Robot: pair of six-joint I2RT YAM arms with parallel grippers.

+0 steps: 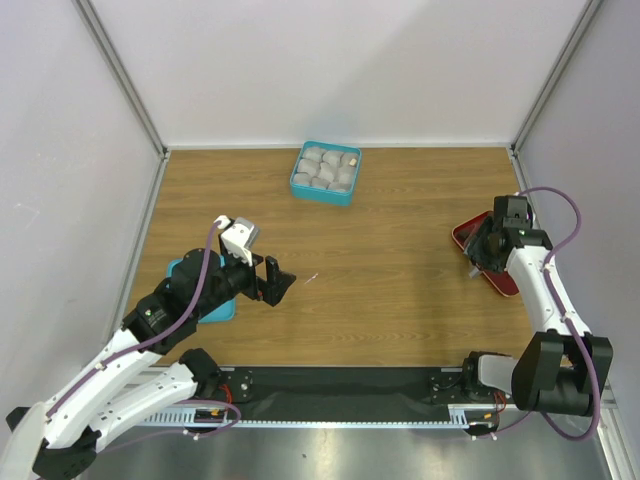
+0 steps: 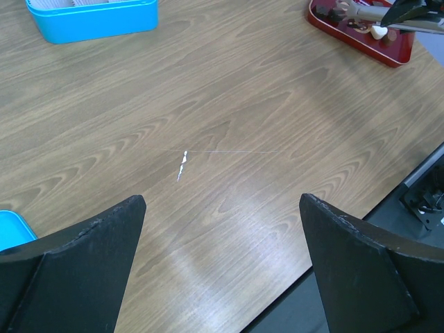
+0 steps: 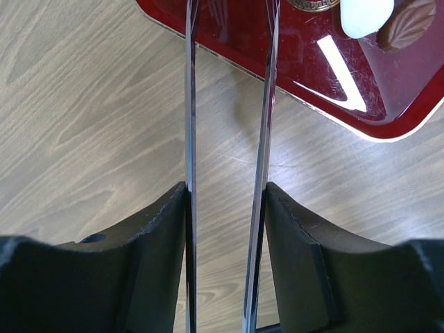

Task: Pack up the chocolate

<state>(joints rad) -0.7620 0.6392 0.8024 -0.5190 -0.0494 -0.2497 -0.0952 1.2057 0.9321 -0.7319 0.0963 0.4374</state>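
Note:
The teal box point(image 1: 325, 172) stands at the back centre with whitish paper cups in it; one back-right cup holds a small tan piece point(image 1: 351, 158). The red tray point(image 1: 503, 283) lies at the right. In the right wrist view the tray point(image 3: 291, 62) holds a white chocolate point(image 3: 364, 15) and a brown chocolate point(image 3: 406, 24). My right gripper point(image 3: 226, 191) is shut on the metal tweezers point(image 3: 267, 104), whose arms are spread and reach over the tray's edge. My left gripper point(image 2: 222, 200) is open and empty above bare wood.
A teal lid point(image 1: 205, 300) lies under my left arm, and its corner shows in the left wrist view point(image 2: 10, 229). A small white scrap point(image 2: 182, 165) lies on the wood. Grey walls close the back and sides. The black rail runs along the near edge point(image 1: 350, 385).

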